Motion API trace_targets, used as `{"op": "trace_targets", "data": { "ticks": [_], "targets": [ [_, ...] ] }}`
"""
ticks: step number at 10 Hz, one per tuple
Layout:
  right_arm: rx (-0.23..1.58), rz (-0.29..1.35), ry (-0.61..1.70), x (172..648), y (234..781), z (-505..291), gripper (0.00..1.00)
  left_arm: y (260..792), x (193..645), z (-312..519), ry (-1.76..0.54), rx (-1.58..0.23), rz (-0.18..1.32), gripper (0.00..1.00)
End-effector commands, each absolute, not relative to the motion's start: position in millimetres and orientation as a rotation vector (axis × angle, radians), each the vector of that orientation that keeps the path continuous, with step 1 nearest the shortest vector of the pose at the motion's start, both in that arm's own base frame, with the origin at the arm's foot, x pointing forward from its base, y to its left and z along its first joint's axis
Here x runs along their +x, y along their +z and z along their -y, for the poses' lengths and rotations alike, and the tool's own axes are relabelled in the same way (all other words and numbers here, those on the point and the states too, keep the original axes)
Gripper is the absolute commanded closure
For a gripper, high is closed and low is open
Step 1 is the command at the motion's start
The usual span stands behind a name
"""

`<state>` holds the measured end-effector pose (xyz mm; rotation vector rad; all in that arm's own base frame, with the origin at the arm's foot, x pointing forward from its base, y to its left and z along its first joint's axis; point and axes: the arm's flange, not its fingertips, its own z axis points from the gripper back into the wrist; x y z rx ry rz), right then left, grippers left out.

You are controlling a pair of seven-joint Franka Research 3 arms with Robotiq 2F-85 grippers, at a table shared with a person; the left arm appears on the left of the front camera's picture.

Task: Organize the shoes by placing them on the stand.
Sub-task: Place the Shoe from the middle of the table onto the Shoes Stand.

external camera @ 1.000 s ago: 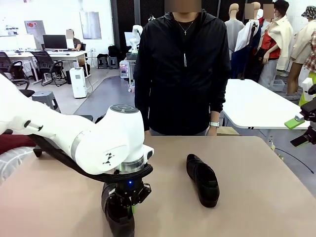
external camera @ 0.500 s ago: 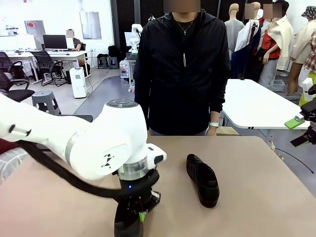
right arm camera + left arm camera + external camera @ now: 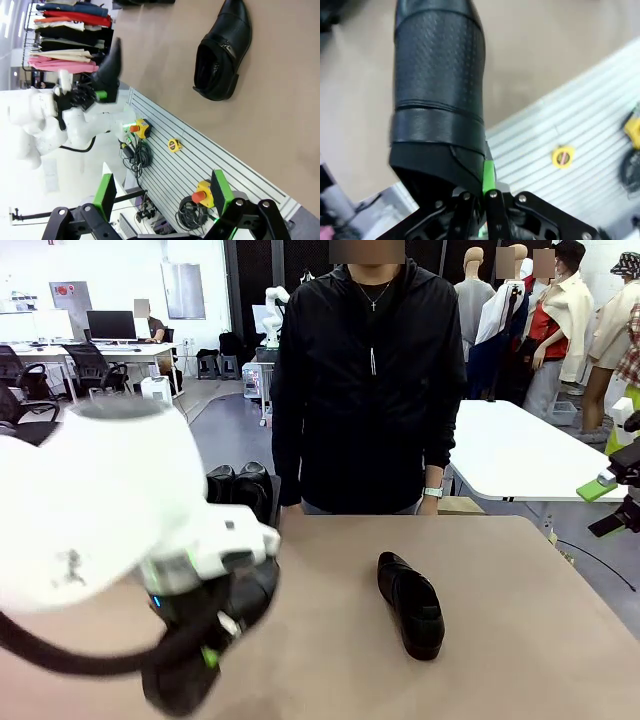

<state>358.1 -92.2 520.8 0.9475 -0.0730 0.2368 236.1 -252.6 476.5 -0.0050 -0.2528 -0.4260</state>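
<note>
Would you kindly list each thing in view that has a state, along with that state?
left gripper, shut on a shoe's heel end
held shoe, off the table, toe pointing away from the gripper
second shoe, lying on its sole on the table, untouched
far pair of shoes, side by side on a stand on the table's far-left part
right gripper, open, holding nothing

Left arm (image 3: 110, 510) is blocking the near-left corner of the tabletop (image 3: 520, 570), with a held shoe (image 3: 185, 680) hanging pinched in its claw (image 3: 212, 648). Second, loose shoe (image 3: 410, 605) is lying right of centre, well apart from it; a bare lane is running between the two up to the far edge. Person (image 3: 370, 380) is standing against the far edge, middle. Two more shoes (image 3: 240, 485) are sitting on a stand on the far-left part of the tabletop. Right side of the tabletop is lying bare.
</note>
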Motion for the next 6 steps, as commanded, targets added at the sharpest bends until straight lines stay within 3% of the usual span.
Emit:
{"op": "trace_targets", "data": {
  "ticks": [1,6],
  "targets": [
    [0.936,0.077,0.271,356.8,521.8,96.2,0.00,475.3,240.4,161.0,-0.323,-0.007,0.328,1.00],
    [0.936,0.077,0.271,356.8,521.8,96.2,0.00,513.5,254.2,-12.8,0.027,-0.233,0.282,1.00]
  ]
}}
